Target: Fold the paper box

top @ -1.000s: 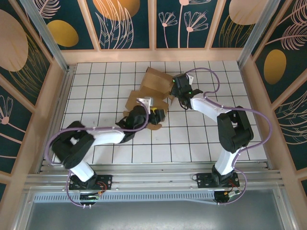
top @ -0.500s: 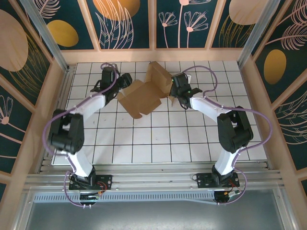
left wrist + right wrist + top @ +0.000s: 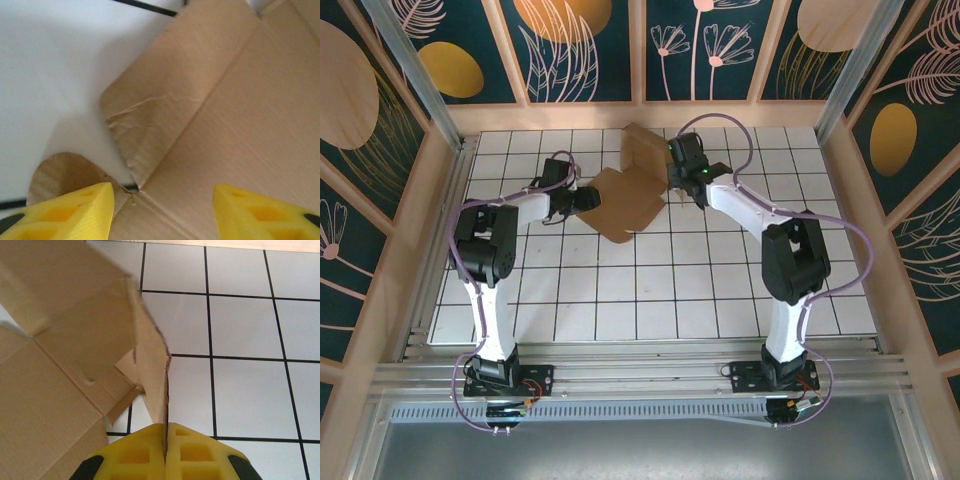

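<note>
Pinched a raised flap of the paper box (image 3: pixel 625 200) in the right gripper (image 3: pixel 165 432); held the left gripper (image 3: pixel 162 195) open over its left edge.

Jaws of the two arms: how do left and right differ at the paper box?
Left jaws stand open over the paper box; right jaws are shut on its raised flap. Left jaws are at the box's left edge, right jaws at its right edge. Both are yellow.

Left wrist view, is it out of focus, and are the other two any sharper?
Left wrist: soft all over, the paper box and left tool fuzzy, a dim shadow beside the flap. Right wrist: grid lines crisp, the flap nearest the lens blurred. Top external: sharp, evenly lit.
</note>
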`<state>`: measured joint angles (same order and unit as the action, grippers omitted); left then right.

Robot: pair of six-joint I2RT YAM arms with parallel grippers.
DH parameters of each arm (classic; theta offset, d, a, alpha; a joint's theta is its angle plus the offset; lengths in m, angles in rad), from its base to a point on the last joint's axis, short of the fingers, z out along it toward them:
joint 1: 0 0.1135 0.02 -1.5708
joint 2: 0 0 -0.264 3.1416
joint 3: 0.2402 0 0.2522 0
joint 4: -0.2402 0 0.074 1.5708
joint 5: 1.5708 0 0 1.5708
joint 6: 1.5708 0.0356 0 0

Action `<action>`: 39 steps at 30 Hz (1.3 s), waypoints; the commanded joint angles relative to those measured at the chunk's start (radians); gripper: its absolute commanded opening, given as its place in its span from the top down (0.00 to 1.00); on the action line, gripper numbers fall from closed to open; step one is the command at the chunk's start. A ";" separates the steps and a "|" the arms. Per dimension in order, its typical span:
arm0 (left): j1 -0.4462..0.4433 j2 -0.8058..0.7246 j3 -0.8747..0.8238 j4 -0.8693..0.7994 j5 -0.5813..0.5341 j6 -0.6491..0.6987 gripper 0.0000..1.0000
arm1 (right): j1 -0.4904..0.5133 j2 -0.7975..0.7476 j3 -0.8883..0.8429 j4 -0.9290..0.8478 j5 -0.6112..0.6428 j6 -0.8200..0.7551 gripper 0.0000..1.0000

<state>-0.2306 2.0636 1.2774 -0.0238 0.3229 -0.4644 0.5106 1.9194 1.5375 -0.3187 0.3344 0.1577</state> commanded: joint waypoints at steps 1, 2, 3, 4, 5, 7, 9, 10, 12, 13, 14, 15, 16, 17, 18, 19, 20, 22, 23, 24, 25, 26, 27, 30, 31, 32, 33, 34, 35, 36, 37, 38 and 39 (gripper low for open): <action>-0.048 -0.030 -0.109 0.023 0.139 -0.047 0.46 | -0.004 0.046 0.046 -0.045 0.001 -0.025 1.00; -0.062 -0.029 -0.122 0.027 0.146 -0.058 0.46 | -0.009 0.055 0.055 -0.042 -0.012 -0.026 1.00; -0.080 -0.028 -0.134 0.037 0.157 -0.071 0.47 | -0.016 0.063 0.064 -0.040 -0.025 -0.028 1.00; -0.101 -0.027 -0.147 0.050 0.172 -0.083 0.47 | -0.023 0.071 0.072 -0.037 -0.037 -0.030 0.99; -0.120 -0.029 -0.155 0.061 0.182 -0.094 0.47 | -0.028 0.077 0.079 -0.036 -0.046 -0.035 0.98; -0.157 -0.040 -0.182 0.097 0.195 -0.130 0.47 | -0.038 0.093 0.099 -0.039 -0.055 -0.044 0.98; -0.183 -0.053 -0.207 0.126 0.196 -0.162 0.47 | -0.043 0.113 0.132 -0.066 -0.048 -0.047 0.97; -0.192 -0.061 -0.215 0.131 0.180 -0.167 0.47 | -0.046 0.124 0.148 -0.078 -0.044 -0.052 0.97; -0.198 -0.068 -0.230 0.128 0.145 -0.168 0.47 | -0.052 0.136 0.178 -0.103 -0.035 -0.057 0.97; -0.199 -0.067 -0.233 0.128 0.138 -0.167 0.47 | -0.057 0.143 0.195 -0.117 -0.041 -0.050 0.97; -0.199 -0.066 -0.236 0.129 0.134 -0.165 0.47 | -0.062 0.149 0.209 -0.133 -0.052 -0.043 0.97; -0.199 -0.064 -0.236 0.130 0.131 -0.163 0.47 | -0.067 0.158 0.228 -0.150 -0.067 -0.034 0.97; -0.200 -0.060 -0.234 0.126 0.125 -0.161 0.47 | -0.070 0.169 0.248 -0.168 -0.076 -0.025 0.97; -0.201 -0.057 -0.231 0.121 0.119 -0.156 0.47 | -0.070 0.177 0.264 -0.181 -0.078 -0.022 0.97; -0.205 -0.054 -0.226 0.112 0.102 -0.147 0.47 | -0.071 0.190 0.281 -0.197 -0.077 -0.018 0.97; -0.210 -0.050 -0.215 0.090 0.071 -0.129 0.47 | -0.073 0.203 0.300 -0.217 -0.075 -0.016 0.97; -0.217 -0.044 -0.200 0.062 0.044 -0.112 0.47 | -0.075 0.215 0.316 -0.233 -0.072 -0.014 0.97; -0.228 -0.049 -0.184 0.047 0.030 -0.090 0.47 | -0.080 0.233 0.335 -0.252 -0.061 -0.015 0.97; -0.231 -0.072 -0.197 0.074 0.040 -0.095 0.46 | -0.083 0.237 0.335 -0.253 -0.060 -0.015 0.97; -0.233 -0.106 -0.217 0.108 0.048 -0.103 0.44 | -0.085 0.238 0.331 -0.251 -0.059 -0.013 0.97; -0.233 -0.145 -0.233 0.132 0.045 -0.107 0.40 | -0.086 0.235 0.324 -0.249 -0.057 -0.012 0.97; -0.234 -0.181 -0.242 0.141 0.027 -0.110 0.36 | -0.087 0.232 0.318 -0.241 -0.053 -0.012 0.97; -0.233 -0.221 -0.254 0.149 -0.009 -0.110 0.31 | -0.087 0.227 0.310 -0.233 -0.046 -0.013 0.98; -0.233 -0.312 -0.281 0.173 -0.072 -0.106 0.21 | -0.086 0.203 0.283 -0.208 -0.034 -0.024 0.98; -0.233 -0.327 -0.284 0.181 -0.067 -0.110 0.21 | -0.086 0.195 0.274 -0.198 -0.030 -0.029 0.98; -0.234 -0.334 -0.284 0.188 -0.056 -0.116 0.21 | -0.085 0.186 0.267 -0.189 -0.029 -0.033 0.98; -0.235 -0.337 -0.283 0.197 -0.042 -0.131 0.24 | -0.086 0.178 0.258 -0.179 -0.028 -0.039 0.97; -0.240 -0.335 -0.277 0.209 -0.021 -0.144 0.29 | -0.086 0.171 0.250 -0.170 -0.029 -0.044 0.98; -0.247 -0.330 -0.270 0.221 -0.006 -0.157 0.34 | -0.085 0.166 0.246 -0.165 -0.029 -0.046 0.98; -0.259 -0.319 -0.259 0.236 0.007 -0.177 0.41 | -0.085 0.162 0.244 -0.165 -0.028 -0.046 0.98; -0.277 -0.303 -0.242 0.253 0.018 -0.195 0.47 | -0.086 0.158 0.241 -0.161 -0.029 -0.048 0.98; -0.296 -0.283 -0.216 0.258 0.021 -0.205 0.51 | -0.085 0.155 0.236 -0.158 -0.029 -0.046 0.98; -0.321 -0.252 -0.176 0.248 0.017 -0.217 0.56 | -0.085 0.152 0.233 -0.156 -0.030 -0.045 0.98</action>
<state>-0.4976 1.7569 1.0313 0.1875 0.3099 -0.6373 0.4240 2.1006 1.8030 -0.4381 0.3130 0.1314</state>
